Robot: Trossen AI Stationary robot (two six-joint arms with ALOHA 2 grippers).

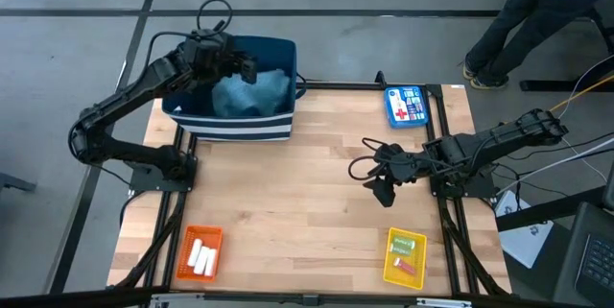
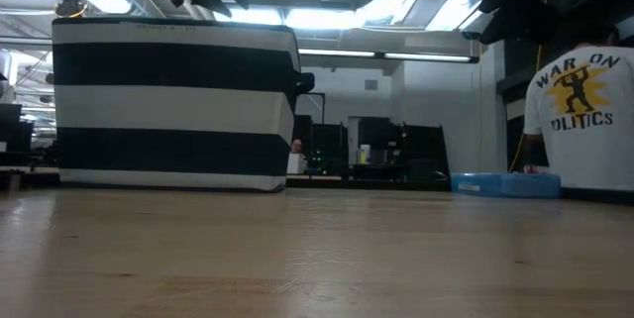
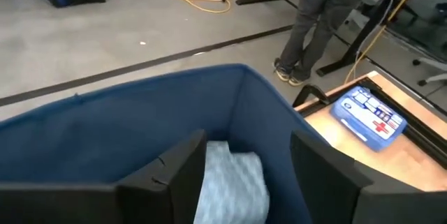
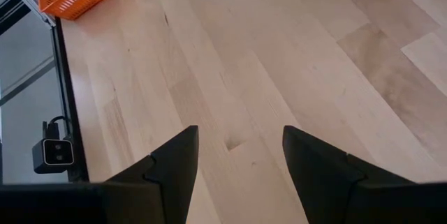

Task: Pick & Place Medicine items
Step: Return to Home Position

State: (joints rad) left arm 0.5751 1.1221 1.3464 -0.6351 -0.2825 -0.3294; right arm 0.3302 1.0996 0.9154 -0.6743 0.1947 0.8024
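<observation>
**Sorting judged complete; both grippers empty.**
The white tubes lie in the orange bin, well apart from the left gripper. The green piece and pink-red piece lie in the yellow bin, near the right gripper. Only withdrawing the arms appears left. The left gripper hangs with fingers apart above the teal cloth in the striped bin. The right gripper, fingers apart, hovers over bare table, with the blue box well apart from it. A person stands off the table, and nothing appears to block either arm.
</observation>
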